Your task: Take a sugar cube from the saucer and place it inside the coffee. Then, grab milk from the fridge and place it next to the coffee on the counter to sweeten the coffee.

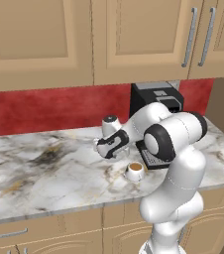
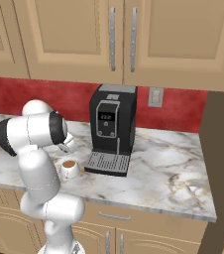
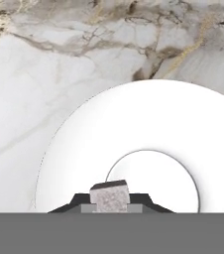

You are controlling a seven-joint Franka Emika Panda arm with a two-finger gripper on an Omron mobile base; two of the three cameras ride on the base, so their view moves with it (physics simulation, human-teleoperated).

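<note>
From the hand cam I've got the gripper (image 3: 110,204) closed tight on the sugar cube (image 3: 109,195), a small greyish block pinched between the dark fingertips (image 3: 74,203), right over the saucer (image 3: 134,124). The tips are mostly cut off by the frame bottom, so I only see their upper edges. The saucer's far side runs off the right edge of that view; veined counter (image 3: 44,74) shows around it.

In the left base cam the hand is low over the counter (image 1: 44,168), just left of and behind the coffee (image 1: 135,170). The saucer and cube are hidden under the wrist there. In the right base cam the arm's big elbow blocks the hand; the coffee (image 2: 69,167) sits beside the black coffee machine (image 2: 111,129) drip tray.
</note>
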